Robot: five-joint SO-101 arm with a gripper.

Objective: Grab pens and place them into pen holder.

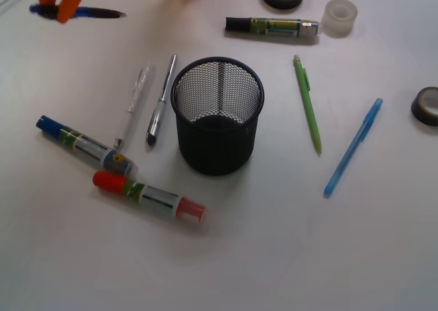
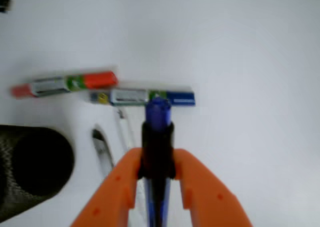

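The pincer (image 2: 157,169) is clenched on the dark pen (image 2: 158,137), its orange jaws pressed against the black grip with the blue end sticking out ahead. In the front view the pincer sits at the top left corner, the pen crosswise in it and apparently raised off the surface (image 1: 287,256), though the height is hard to judge. So the step in hand looks like the carry of the first pen. The holder (image 1: 217,116) stands upright mid-surface and looks empty. The white pen (image 1: 135,105) and silver pen (image 1: 161,100) lie just left of it, the green pen (image 1: 307,104) and light blue pen (image 1: 353,147) to its right. Three fat markers and some tape rolls lie about and are no part of the job.

Next the pen has to travel right and toward the camera until it is over the holder's mouth, then tip toward vertical so one end drops inside the rim before the jaws let go
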